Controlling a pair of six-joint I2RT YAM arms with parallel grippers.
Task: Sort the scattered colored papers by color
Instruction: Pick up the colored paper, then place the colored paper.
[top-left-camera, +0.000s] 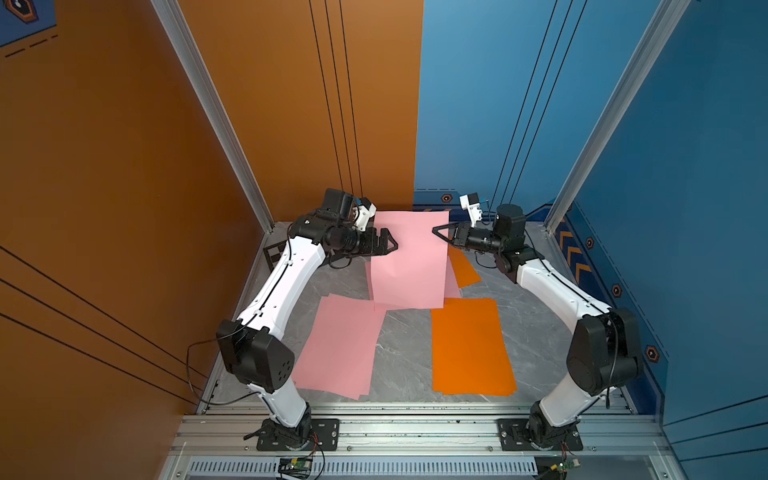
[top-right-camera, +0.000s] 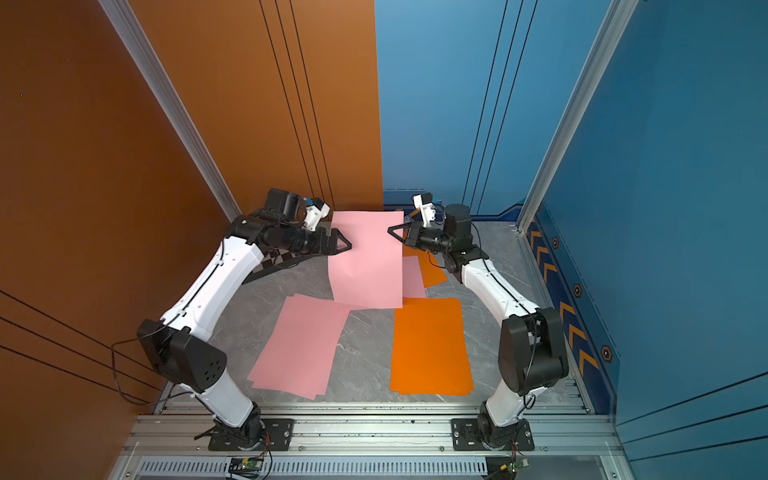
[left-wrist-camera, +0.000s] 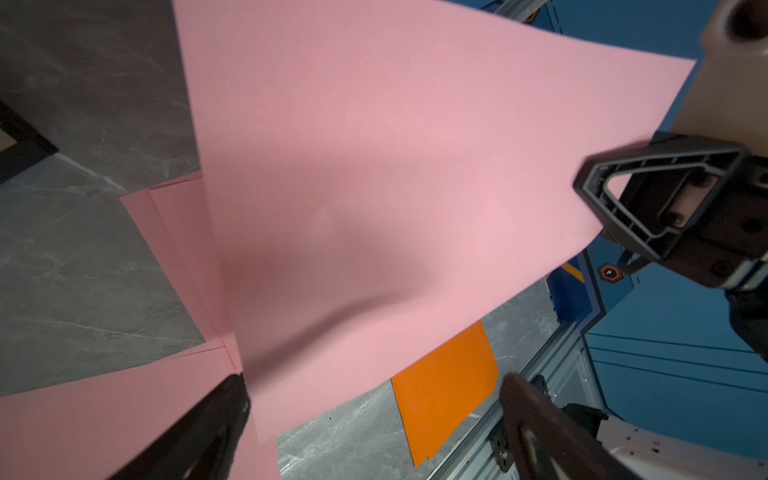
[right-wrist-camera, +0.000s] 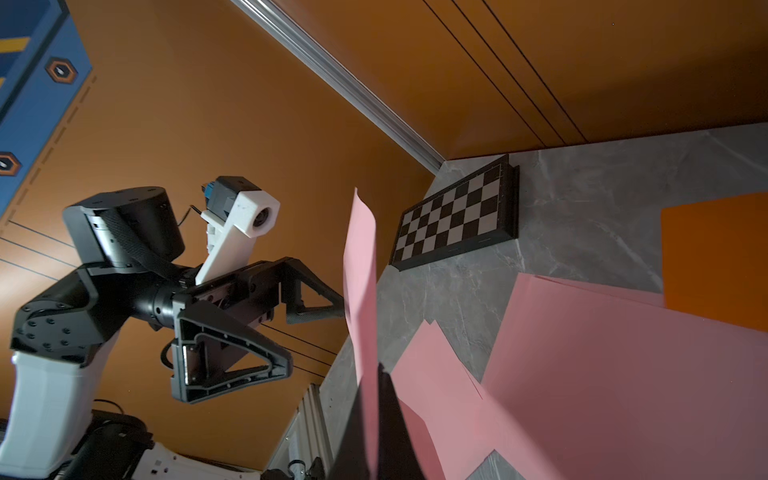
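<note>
Listing what we find on the grey, marble-veined tabletop (top-left-camera: 405, 353). Item one: a raised pink sheet (top-left-camera: 409, 266), thin, matte and rectangular, held up off the surface at the far middle, hanging with a soft bow and a faint crease, its lower edge down by the papers below. The right claw (top-left-camera: 435, 230) is pinched closed on this sheet's right edge near the top; in the right wrist view the paper rises from between its dark fingers. The left claw (top-left-camera: 392, 246), black plastic with triangular open-frame fingers (right-wrist-camera: 232, 334), stands with its jaws spread wide at the sheet's left edge, gripping nothing. Item two: a pink pile (top-left-camera: 338, 345), flat and loosely fanned so that corners peek out, near left. Item three: an orange pile (top-left-camera: 469, 345), bright, smooth, more squarely stacked, near right. Item four: a single orange sheet (top-left-camera: 463, 268), far right, touching another pink sheet (top-left-camera: 452, 286) that lies below the raised one; which is on top we cannot tell. Item five: a black-and-grey checkered board (right-wrist-camera: 455, 216), rigid and dark-framed, in the far left corner.
</note>
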